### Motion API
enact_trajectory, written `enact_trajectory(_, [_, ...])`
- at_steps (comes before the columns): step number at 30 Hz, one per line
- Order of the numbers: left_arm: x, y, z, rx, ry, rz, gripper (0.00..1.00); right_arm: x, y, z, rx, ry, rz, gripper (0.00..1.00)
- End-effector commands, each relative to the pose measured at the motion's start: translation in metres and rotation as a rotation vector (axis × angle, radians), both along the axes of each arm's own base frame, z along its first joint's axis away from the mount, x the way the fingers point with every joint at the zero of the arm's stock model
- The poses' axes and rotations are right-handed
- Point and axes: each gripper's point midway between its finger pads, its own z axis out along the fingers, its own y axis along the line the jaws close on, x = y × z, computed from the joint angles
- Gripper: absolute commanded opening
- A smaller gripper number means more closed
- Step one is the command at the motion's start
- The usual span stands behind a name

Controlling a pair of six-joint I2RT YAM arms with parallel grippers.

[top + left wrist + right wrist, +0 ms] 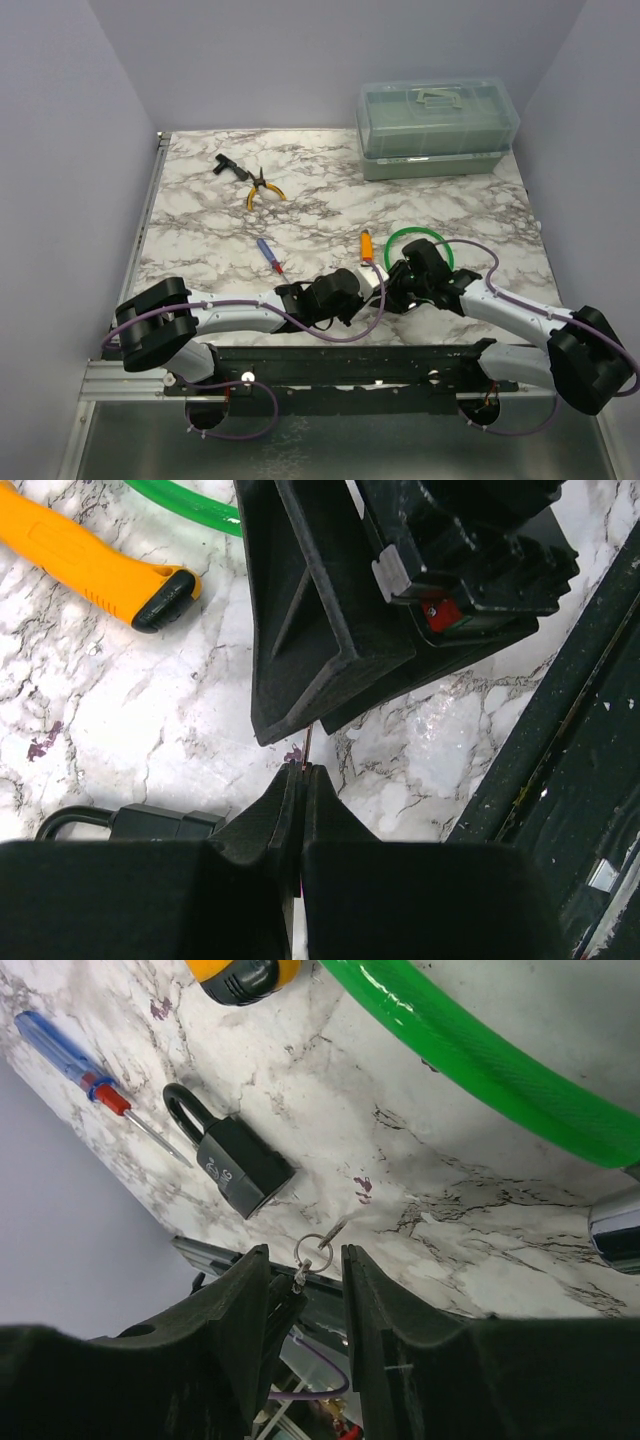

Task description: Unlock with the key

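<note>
— What sat closest to the left wrist's lens?

— The left gripper [303,776]. Its two black fingers were pressed flat together, and a thin sliver of metal stuck out past the tips. That was the key [334,1232], pinched there with its small wire ring.

— Where was it against the table?

— Low over the marble table [200,225], near the front edge. The dark rail [560,730] of that edge ran close along one side, so there was little room that way.

— And the other claw?

— The right gripper [304,1254] faced it with its fingers spread apart, one on each side of the key and ring. I could not tell whether either finger touched the metal.

— The lock?

— The black padlock [240,1165] lay flat on the marble just beside the left fingers, apart from the key. A bare strip of marble separated its body from the key's tip. Its shackle lay beside the shaft of the screwdriver [75,1060].

— What hemmed them in farther out?

— The green hoop [480,1065] curved behind the right gripper. The orange-handled tool [90,560] lay beside it, its black end near the hoop. The screwdriver's blue handle pointed away past the padlock. Beyond those, open marble ran to the yellow pliers [262,190] and to the pale green toolbox [437,125] at the far edge, both well apart from the arms.
</note>
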Motion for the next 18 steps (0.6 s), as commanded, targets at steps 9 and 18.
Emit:
enact_trajectory(9, [0.0063, -0.0022, 0.003, -0.014, -0.028, 0.013, 0.0, 0.0074, 0.0053, 0.0, -0.019, -0.02, -0.018, 0.3])
enact_trajectory(18, [0.007, -0.0025, -0.0005, -0.01, -0.027, 0.016, 0.0, 0.0111, 0.008, 0.0018, -0.031, -0.022, -0.015, 0.25])
